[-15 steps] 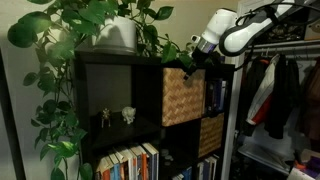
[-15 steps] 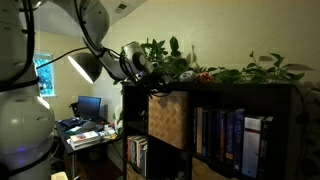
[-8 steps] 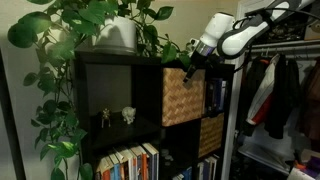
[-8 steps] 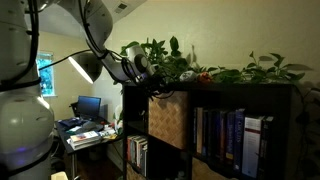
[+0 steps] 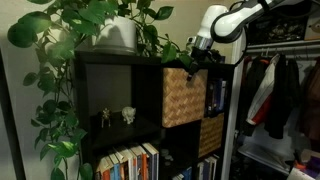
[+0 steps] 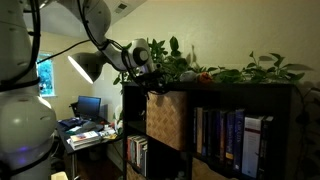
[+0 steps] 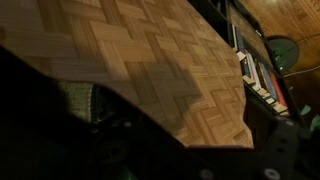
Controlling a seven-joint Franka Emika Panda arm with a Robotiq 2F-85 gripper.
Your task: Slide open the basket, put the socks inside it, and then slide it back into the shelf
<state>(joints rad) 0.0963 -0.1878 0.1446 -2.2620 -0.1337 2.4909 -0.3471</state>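
Observation:
The light tan woven basket (image 5: 183, 97) sits in an upper cubby of the black-brown shelf (image 5: 140, 62), its front standing a little proud of the shelf face. It shows in both exterior views (image 6: 168, 118) and fills the wrist view (image 7: 150, 60). My gripper (image 5: 190, 60) is at the basket's top front edge, just under the shelf's top board (image 6: 152, 84). The jaws are dark, but they are open. No socks are clearly visible.
Leafy plants and a white pot (image 5: 118, 35) stand on the shelf top. Books (image 6: 225, 135) fill nearby cubbies. A darker woven basket (image 5: 210, 135) sits below. A clothes rack with hanging clothes (image 5: 280, 95) stands beside the shelf. A desk with a monitor (image 6: 88, 105) is behind.
The arm's wrist and forearm have lifted and swung closer over the shelf top. The gripper stays at the basket's top edge. The basket has barely moved.

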